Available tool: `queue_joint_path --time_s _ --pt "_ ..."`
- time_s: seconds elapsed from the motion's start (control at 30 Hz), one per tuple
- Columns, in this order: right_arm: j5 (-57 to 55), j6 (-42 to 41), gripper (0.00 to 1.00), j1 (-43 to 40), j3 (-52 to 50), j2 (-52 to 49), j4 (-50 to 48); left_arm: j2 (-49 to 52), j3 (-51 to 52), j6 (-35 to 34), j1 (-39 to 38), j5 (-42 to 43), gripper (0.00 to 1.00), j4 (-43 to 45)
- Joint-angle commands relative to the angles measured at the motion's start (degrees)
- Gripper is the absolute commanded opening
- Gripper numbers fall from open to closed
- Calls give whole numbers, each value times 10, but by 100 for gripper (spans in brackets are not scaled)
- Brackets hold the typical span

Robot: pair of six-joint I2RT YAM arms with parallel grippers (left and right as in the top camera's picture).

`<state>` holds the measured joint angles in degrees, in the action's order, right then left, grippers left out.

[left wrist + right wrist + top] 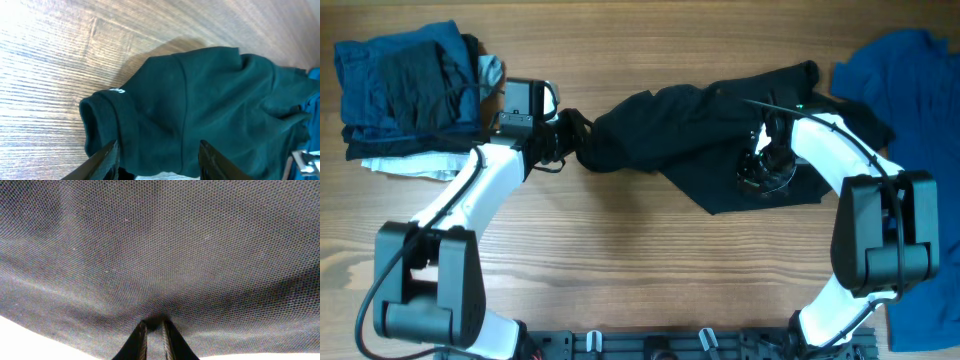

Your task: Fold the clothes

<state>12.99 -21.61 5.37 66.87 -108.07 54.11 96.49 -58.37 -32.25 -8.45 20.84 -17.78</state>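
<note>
The black T-shirt [690, 125] lies bunched in a long heap across the middle of the wooden table [620, 260]. My left gripper [563, 135] is at its left end. In the left wrist view the shirt [200, 100] has a rolled sleeve hem with a small white logo [116, 91]. There the left gripper [159, 150] is open, its fingers astride the cloth. My right gripper [760, 160] rests on the shirt's right part. Seen from the right wrist, this gripper [154, 325] is shut, pinching a fold of the black fabric [160, 240].
A pile of folded clothes [410, 90] in blue, black and white sits at the back left corner. A royal-blue shirt [910, 80] lies spread along the right edge, behind and beside the right arm.
</note>
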Motion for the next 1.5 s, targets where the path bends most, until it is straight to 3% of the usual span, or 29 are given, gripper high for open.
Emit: queue_joint_path --time_s 0.0,0.13,0.93,1.47 --pt "-10 6 12 -1 -3 11 1 -1 -8 5 -3 -19 51 -13" --pt "-10 6 12 -1 -3 11 2 1 -8 27 -3 -66 49 -31" --pt "-10 6 12 -1 -3 11 1 51 -8 35 -5 -65 53 0" --pt "-10 6 12 -1 -3 11 1 75 -8 35 -46 -83 53 47"
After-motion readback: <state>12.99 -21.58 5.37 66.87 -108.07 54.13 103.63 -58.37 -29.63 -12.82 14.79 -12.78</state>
